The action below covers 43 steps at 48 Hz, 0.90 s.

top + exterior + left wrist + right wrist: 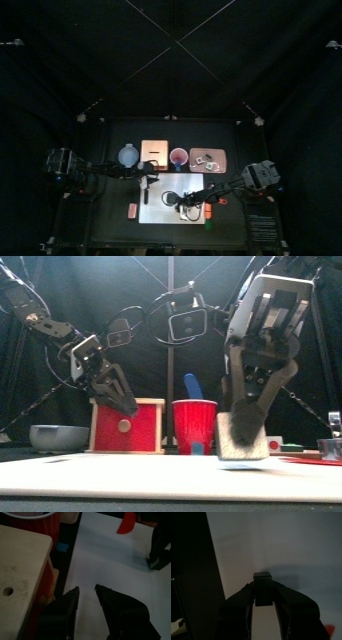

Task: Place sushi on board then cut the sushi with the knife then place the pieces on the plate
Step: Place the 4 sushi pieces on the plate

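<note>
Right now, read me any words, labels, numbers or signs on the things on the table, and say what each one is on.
None can be read.
The red cup, wooden box, white board, bowl and sushi piece show no print.
The tray is too small to tell.

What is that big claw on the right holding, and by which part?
The right gripper pinches a dark sushi block by its two opposite sides, down on the white cutting board. The left gripper is open and holds nothing.
</note>
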Available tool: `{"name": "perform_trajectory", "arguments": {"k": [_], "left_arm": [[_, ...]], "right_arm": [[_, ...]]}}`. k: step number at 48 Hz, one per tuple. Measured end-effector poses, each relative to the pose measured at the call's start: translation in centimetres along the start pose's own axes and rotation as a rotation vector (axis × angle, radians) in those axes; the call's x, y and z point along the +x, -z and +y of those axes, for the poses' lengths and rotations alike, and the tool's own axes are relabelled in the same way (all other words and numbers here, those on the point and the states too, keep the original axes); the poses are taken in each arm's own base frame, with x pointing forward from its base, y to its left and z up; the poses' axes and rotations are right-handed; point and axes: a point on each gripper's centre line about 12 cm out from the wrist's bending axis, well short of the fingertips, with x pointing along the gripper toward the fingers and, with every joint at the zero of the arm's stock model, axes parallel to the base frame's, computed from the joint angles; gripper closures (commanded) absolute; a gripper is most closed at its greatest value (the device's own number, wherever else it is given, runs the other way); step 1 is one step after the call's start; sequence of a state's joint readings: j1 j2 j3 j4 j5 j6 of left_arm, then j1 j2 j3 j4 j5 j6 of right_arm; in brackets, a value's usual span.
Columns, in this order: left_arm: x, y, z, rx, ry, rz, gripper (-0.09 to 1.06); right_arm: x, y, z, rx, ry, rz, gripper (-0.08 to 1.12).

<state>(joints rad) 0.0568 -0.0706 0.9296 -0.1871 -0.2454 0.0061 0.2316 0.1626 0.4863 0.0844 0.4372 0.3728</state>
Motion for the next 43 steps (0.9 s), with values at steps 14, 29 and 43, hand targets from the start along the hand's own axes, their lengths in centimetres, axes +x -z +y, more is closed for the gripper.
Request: {"name": "perform_trajectory", "arguments": {"k": [14, 29, 43], "left_arm": [[0.0, 0.0, 0.0, -0.002, 0.0, 0.0, 0.23], [0.0, 0.0, 0.2, -0.005, -0.005, -0.001, 0.23], [0.0, -0.2, 0.8, -0.014, -0.02, -0.005, 0.23]], "right_arm": [[-8.7, 2.0, -7.5, 0.126, 0.087, -0.048, 0.43], [-14.9, 8.1, -17.3, 0.325, 0.294, -0.1, 0.43], [-15.7, 12.3, -22.9, 0.445, 0.467, -0.058, 0.41]]}}
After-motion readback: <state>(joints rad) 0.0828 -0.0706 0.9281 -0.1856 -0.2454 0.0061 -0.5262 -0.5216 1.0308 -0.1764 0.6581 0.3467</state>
